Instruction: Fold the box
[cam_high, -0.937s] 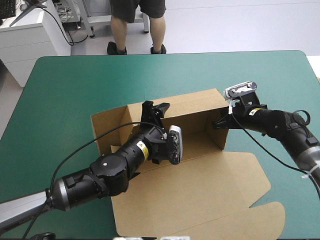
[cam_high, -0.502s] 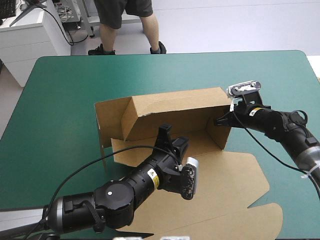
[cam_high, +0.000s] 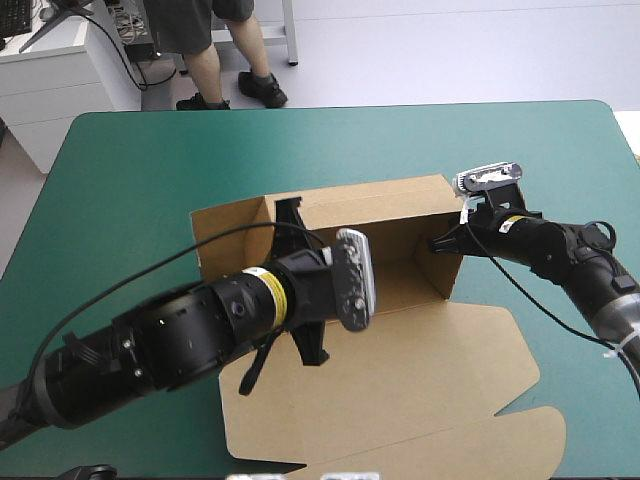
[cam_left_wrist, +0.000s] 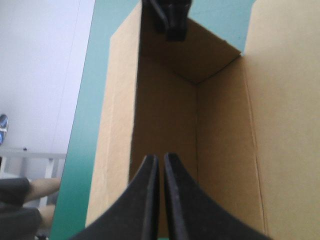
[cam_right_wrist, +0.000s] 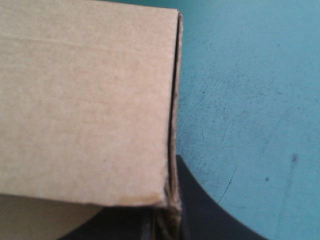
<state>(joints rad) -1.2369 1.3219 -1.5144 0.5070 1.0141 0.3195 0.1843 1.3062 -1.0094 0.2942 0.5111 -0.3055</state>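
Left gripper (cam_left_wrist: 159, 159), nearly closed and empty, has risen above the box (cam_high: 390, 215). Right gripper (cam_high: 441, 243) still pinches the end wall.

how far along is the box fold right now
Done: the box has its far wall and right end wall raised; the lid lies flat. In hand: the right gripper is shut on the right end wall, and the left gripper, shut, points along the tray's inside. Left: probably securing the left end, partly hidden.

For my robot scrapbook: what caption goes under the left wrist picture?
Shut left gripper pointing into the brown box; right gripper grips its end wall.
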